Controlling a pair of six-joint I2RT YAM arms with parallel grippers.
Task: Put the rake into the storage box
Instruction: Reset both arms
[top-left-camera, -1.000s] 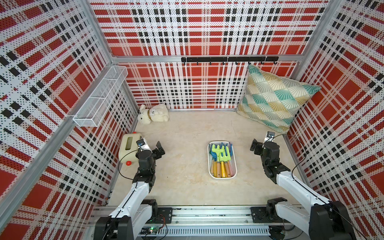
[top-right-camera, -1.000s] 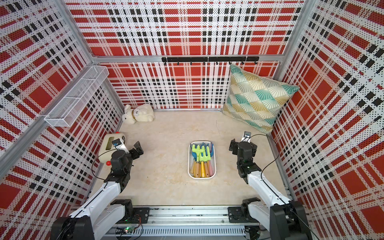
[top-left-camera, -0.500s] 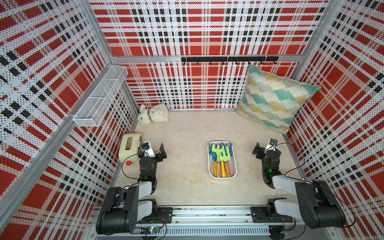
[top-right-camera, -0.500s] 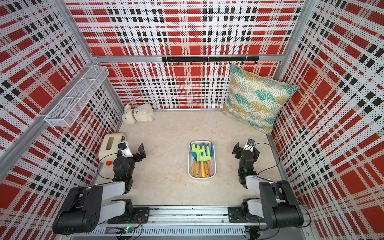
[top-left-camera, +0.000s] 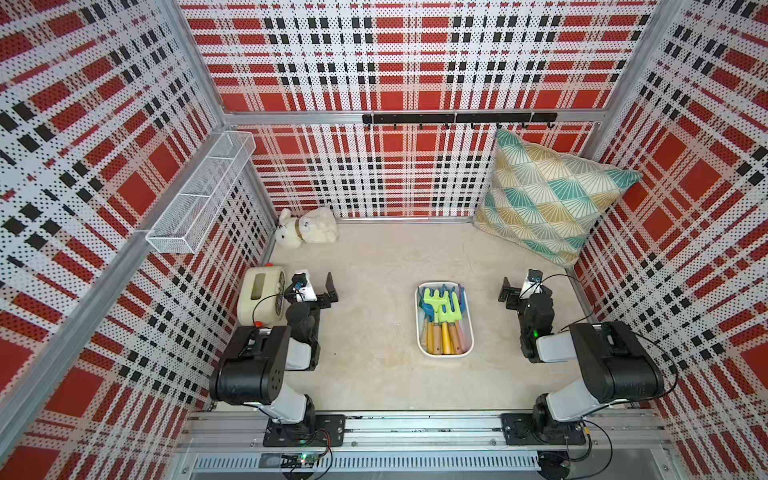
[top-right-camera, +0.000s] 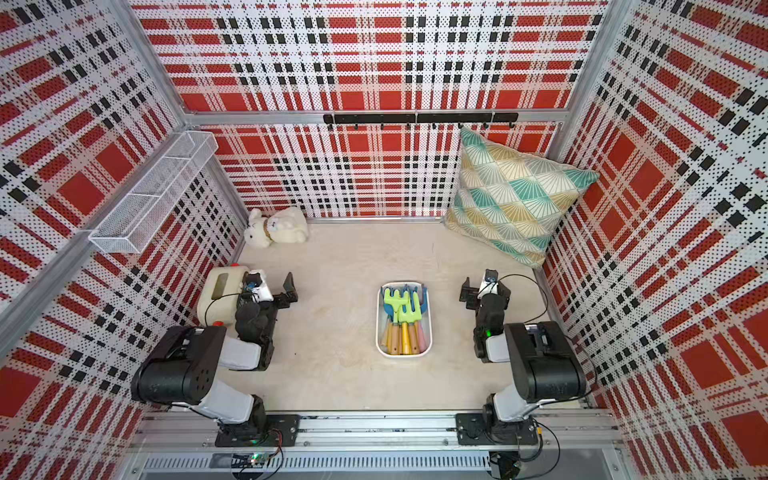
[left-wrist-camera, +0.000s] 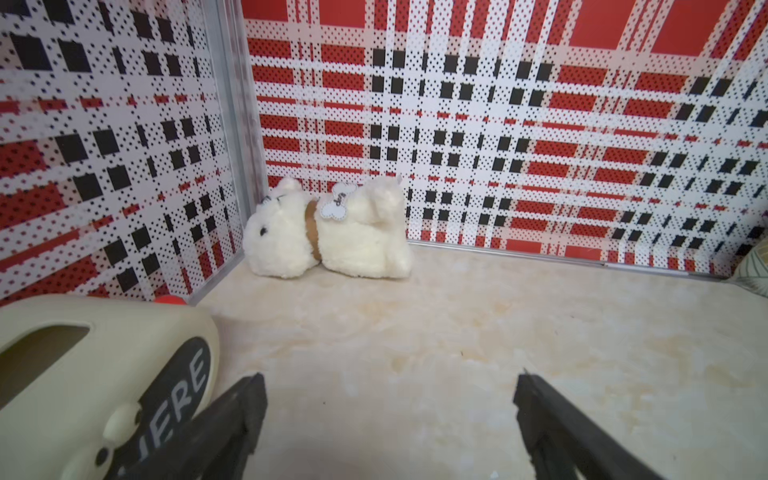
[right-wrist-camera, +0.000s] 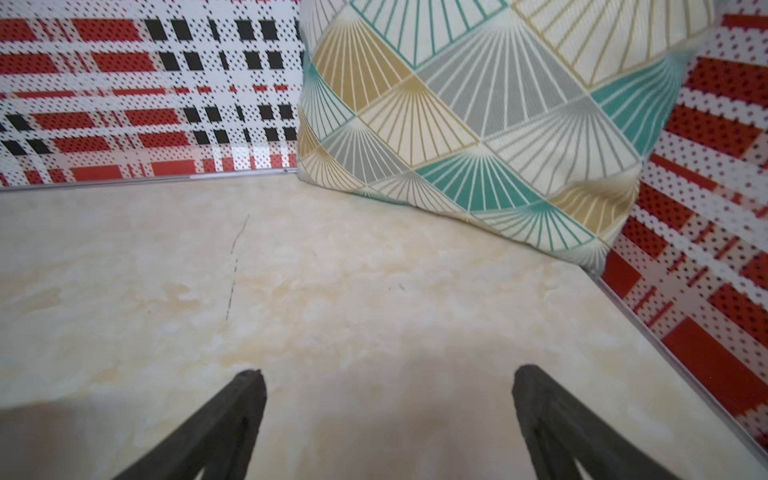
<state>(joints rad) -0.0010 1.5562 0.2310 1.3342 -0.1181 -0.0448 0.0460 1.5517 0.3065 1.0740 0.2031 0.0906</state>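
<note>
1. Jaws of the left gripper (top-left-camera: 309, 286) and right gripper (top-left-camera: 523, 286) stand wide apart in both top views, and neither holds anything.
2. Top views, change: a second ago both arms reached forward over the floor. Now their elbows have swung forward from behind the bases, with the grippers low at either side, well apart from the box (top-left-camera: 417, 324).
3. Top views, task thing: the box sits mid-floor in the same spot as before. A green rake (top-left-camera: 434, 298) lies inside it among other wooden-handled tools, heads toward the back wall.
4. Left wrist: the left gripper (left-wrist-camera: 388, 376) has its jaws apart with only bare floor between them. A cream toy (left-wrist-camera: 83, 374) sits just beside one finger and a plush dog (left-wrist-camera: 332, 237) lies in the far corner. No rake or box is in view.
5. Right wrist: the right gripper (right-wrist-camera: 388, 370) also has its jaws apart over bare floor. A pillow (right-wrist-camera: 478, 104) leans in the corner ahead.
6. Judgement: the rake is already stowed, so the task looks done, though the arms are still moving.
</note>
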